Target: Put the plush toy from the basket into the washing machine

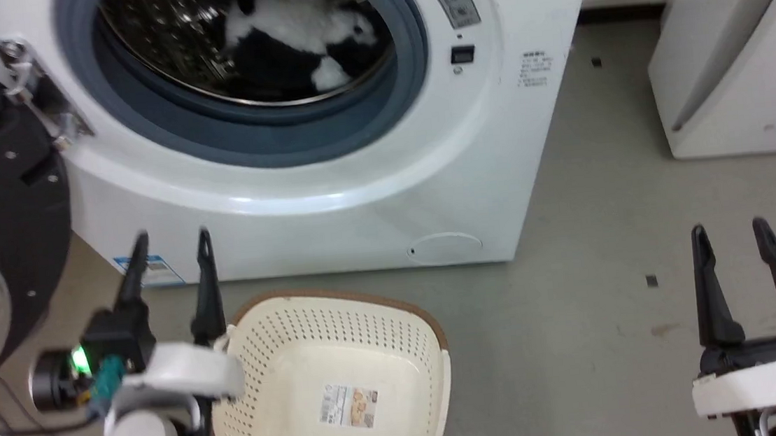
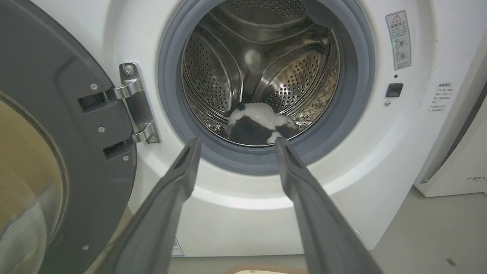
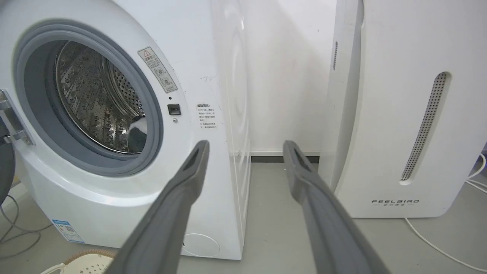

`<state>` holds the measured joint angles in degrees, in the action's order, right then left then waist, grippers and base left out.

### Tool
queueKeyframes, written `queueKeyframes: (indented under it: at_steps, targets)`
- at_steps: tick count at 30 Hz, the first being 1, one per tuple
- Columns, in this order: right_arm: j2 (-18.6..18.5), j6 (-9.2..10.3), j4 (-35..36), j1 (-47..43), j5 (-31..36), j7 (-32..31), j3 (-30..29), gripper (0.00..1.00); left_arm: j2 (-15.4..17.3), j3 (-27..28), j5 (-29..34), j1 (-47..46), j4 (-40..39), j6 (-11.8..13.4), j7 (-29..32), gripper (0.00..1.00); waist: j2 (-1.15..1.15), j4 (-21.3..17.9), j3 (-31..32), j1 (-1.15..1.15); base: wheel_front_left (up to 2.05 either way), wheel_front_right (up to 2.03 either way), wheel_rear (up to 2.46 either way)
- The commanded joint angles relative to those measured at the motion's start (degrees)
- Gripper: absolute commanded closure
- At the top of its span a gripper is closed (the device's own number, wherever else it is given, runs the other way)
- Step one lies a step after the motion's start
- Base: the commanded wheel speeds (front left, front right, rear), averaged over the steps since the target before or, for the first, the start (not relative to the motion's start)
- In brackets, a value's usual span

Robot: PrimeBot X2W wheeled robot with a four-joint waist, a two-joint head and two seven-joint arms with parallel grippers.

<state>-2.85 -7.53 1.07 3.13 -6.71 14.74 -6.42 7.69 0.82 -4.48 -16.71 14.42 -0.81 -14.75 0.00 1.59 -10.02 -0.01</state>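
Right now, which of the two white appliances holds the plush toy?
The front-loading washing machine, its door open: the plush toy lies in its steel drum. The FEELBIRD appliance beside it has a slotted front.

The scene held one washing machine point(image 1: 372, 198), upper centre, with one door point(image 1: 1, 210), far left; one plush toy point(image 1: 302, 36), top centre; one basket point(image 1: 286, 339), bottom centre, with one barcode sticker point(image 1: 349, 405); one FEELBIRD appliance point(image 1: 734, 75), upper right; two grippers: left gripper point(image 1: 172, 240), right gripper point(image 1: 728, 230).
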Motion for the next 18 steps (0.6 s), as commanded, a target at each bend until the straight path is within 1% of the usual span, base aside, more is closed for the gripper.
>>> queueKeyframes:
  at_steps: [1,10,18]
  targets:
    - [-0.03,0.04,-0.18,-1.54,0.71,0.26,0.07,0.00,-0.54,0.23,0.34,2.65,-0.82,-0.38,-0.25,0.00,0.00,1.13,2.33,0.01,0.00,0.00,0.00]
    - [-0.03,0.04,-0.81,-6.47,1.52,0.26,0.45,0.00,-2.44,0.44,1.63,12.04,-2.18,-0.45,-0.25,0.00,0.00,2.88,7.78,0.01,0.00,0.00,0.00]
    - [-0.03,0.04,-1.19,-7.47,1.14,0.26,0.07,0.00,-2.92,0.08,2.63,14.06,-1.73,-0.65,-0.25,0.00,0.00,3.61,8.90,0.01,0.00,0.00,0.00]
